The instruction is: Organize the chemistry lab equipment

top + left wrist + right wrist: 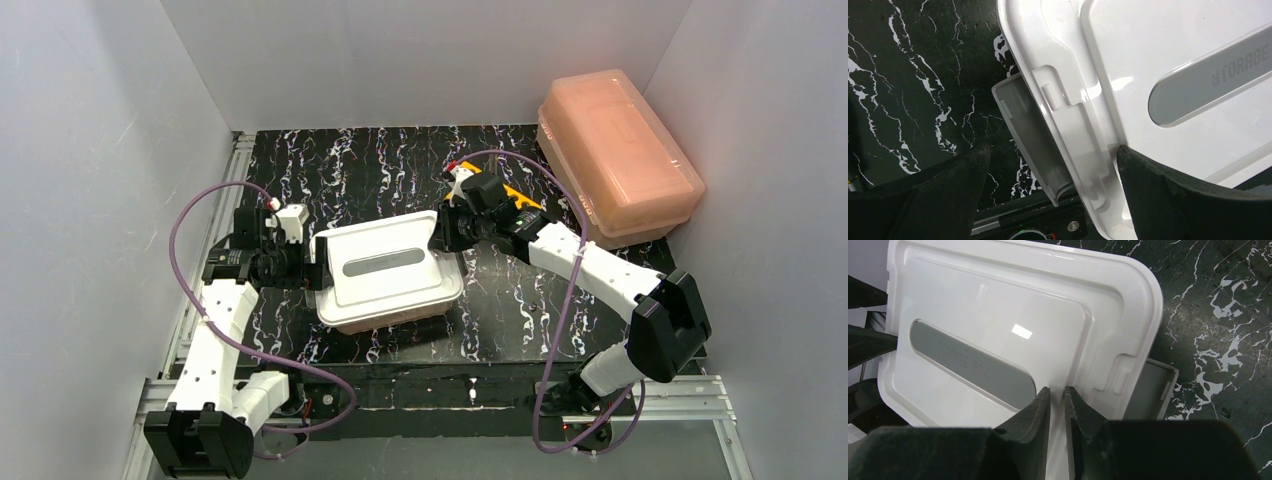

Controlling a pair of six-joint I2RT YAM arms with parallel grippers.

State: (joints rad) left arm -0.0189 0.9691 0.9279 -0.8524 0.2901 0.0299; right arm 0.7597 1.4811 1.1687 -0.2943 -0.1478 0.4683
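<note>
Bright, even light falls from above. A small glare patch sits on the white lid (1022, 331). Shadows are soft, and the wrist views' near foreground is blurred.

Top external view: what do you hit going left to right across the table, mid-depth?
left pincer → white storage box → right pincer → pink tub
</note>
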